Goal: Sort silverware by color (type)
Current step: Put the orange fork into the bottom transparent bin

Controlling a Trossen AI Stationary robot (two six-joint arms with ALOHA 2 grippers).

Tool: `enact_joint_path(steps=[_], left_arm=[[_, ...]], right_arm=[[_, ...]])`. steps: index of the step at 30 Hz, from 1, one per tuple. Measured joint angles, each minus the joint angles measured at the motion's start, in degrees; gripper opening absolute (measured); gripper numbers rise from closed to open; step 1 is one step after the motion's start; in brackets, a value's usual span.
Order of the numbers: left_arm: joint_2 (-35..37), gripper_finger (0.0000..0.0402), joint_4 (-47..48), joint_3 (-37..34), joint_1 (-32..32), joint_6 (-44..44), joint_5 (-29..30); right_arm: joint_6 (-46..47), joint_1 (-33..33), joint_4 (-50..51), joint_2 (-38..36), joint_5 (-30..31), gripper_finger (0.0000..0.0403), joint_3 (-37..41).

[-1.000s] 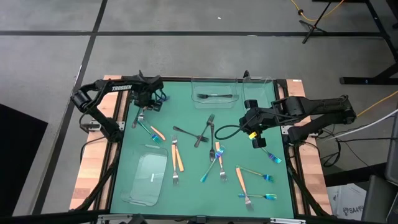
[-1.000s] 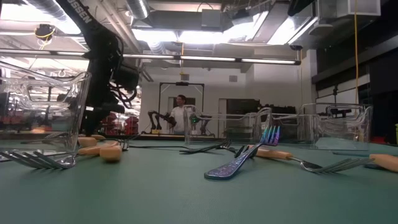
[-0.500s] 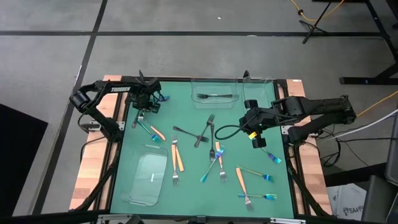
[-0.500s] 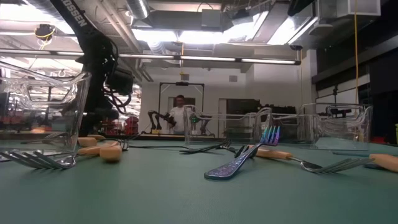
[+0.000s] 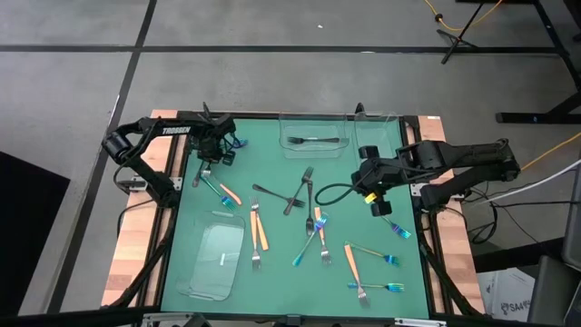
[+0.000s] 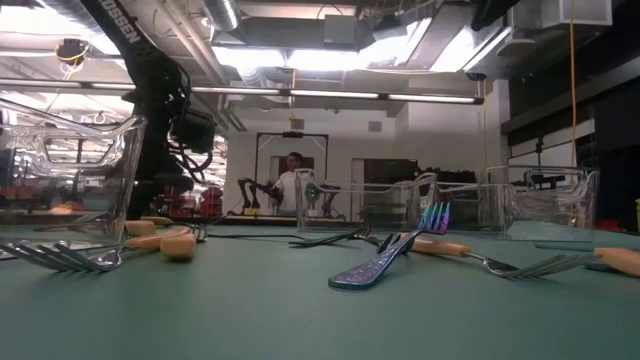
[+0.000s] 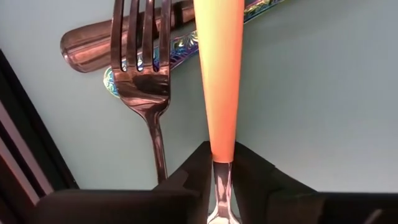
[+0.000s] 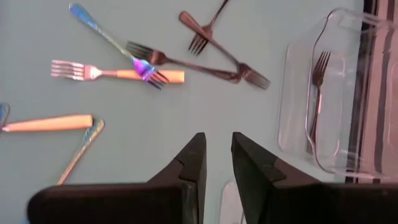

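Two hands seen | left hand newly closed, pinching orange-handled fork beside black fork; pickup begun | right hand empty, narrowly parted, near clear tray

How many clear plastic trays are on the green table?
3: a clear plastic tray mid far edge, holding a black fork; a second tray right of it; a third tray near left.

You can read one marking only: white "TROSSEN" lettering on the left arm, just behind its claw. From table height you catch only its tail, "OSSEN", on that arm.
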State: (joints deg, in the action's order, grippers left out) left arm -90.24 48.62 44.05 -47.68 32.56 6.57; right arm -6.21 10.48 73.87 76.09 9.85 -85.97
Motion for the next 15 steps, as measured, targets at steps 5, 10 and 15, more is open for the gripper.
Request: enact_joint_path(steps=[5,10,15], left_arm=[[0.0,0.0029,0.1,0.2,0.0,0.0,-0.1],[-0.3,0.0029,0.3,1.8,0.2,-0.2,-0.2],[-0.3,0.0027,0.2,4.6,0.9,-1.6,-1.4]], right_arm=[[0.4,0.0,0.3,-0.9,-0.4,0.0065,0.0],[2.0,0.0,-0.8,-4.1,-0.5,0.0065,4.0],[3.5,0.0,-3.9,-8.2,-0.5,0.0065,10.8]])
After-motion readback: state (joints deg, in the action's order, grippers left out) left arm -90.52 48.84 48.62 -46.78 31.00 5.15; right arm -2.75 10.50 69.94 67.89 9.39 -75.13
